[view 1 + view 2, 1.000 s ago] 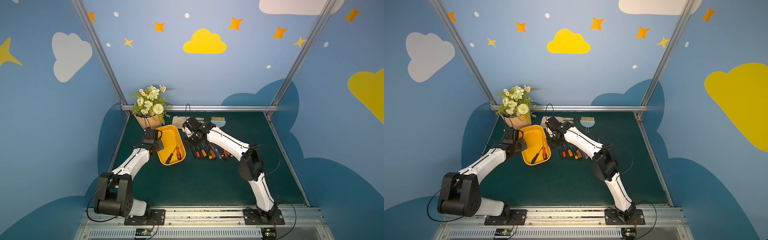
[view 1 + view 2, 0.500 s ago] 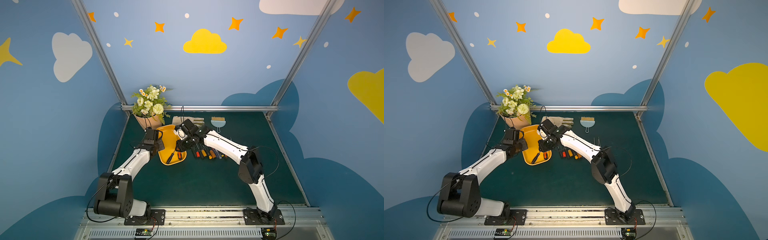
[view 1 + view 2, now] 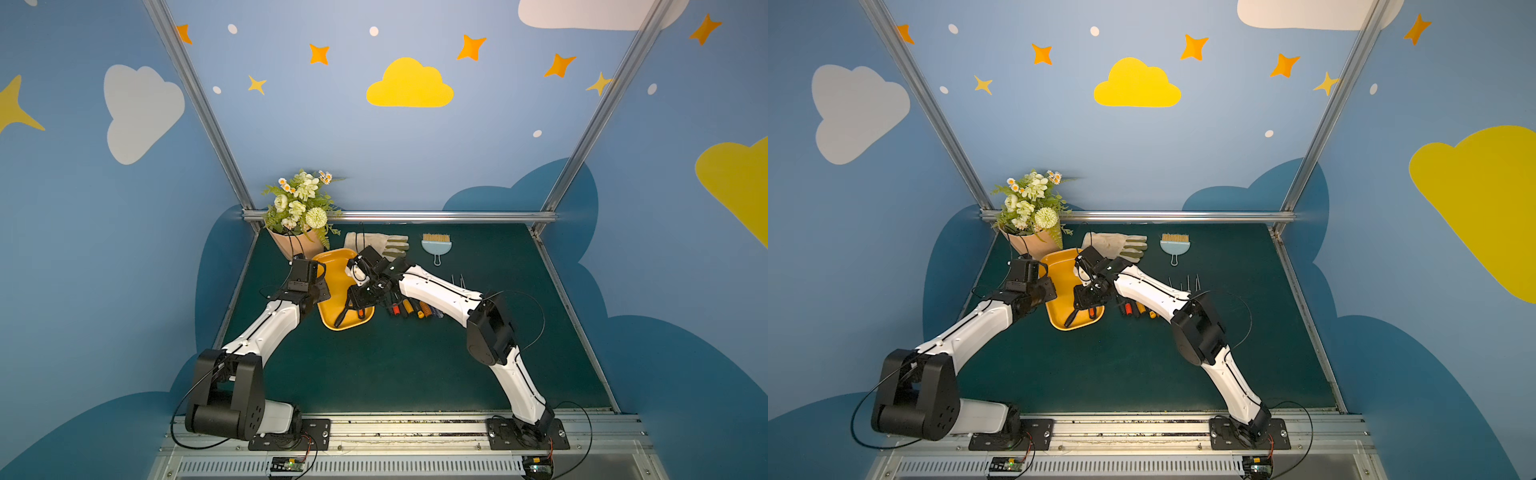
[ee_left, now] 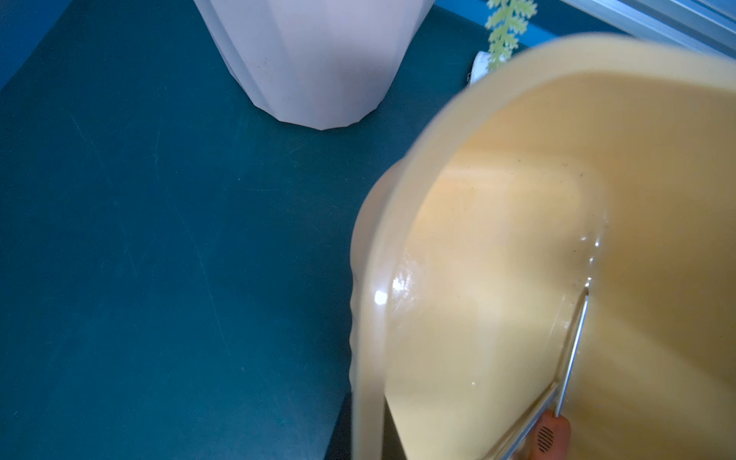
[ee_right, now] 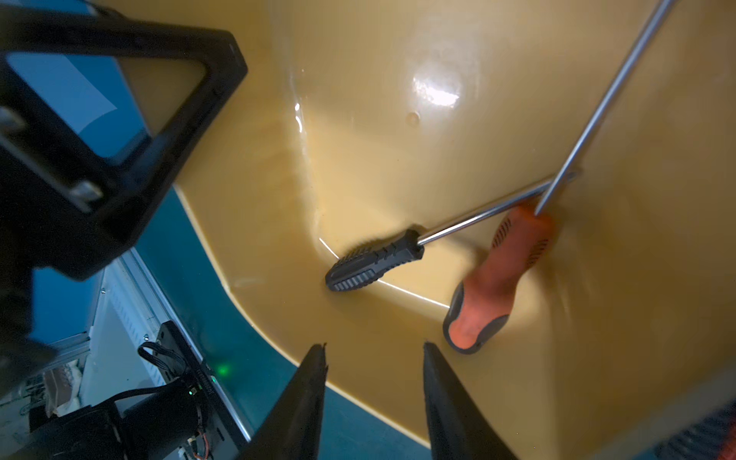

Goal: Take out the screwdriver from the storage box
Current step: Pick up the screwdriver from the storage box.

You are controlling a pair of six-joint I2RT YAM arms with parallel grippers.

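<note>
The yellow-orange storage box (image 3: 332, 274) lies on the green mat in both top views. My left gripper (image 3: 321, 290) is shut on the box's left rim (image 4: 370, 358). Two screwdrivers lie crossed inside. One has a black handle (image 5: 374, 259) and the other an orange handle (image 5: 498, 278). My right gripper (image 5: 374, 358) hangs over the box's near end, open, with nothing between its fingers (image 5: 314, 382). In a top view it (image 3: 1082, 302) covers most of the orange handle, and the black handle (image 3: 1070, 318) sticks out below it.
A peach flower pot (image 3: 293, 245) stands just behind the box, and a beige glove (image 3: 374, 241) and a small blue brush (image 3: 436, 246) lie along the back. Several screwdrivers (image 3: 411, 309) lie in a row right of the box, under my right forearm, with thin metal picks (image 3: 457, 279) behind them.
My right gripper swung left from above the row of screwdrivers to over the box, came down towards the handles, and its jaws spread wider. The left arm and box have stayed put.
</note>
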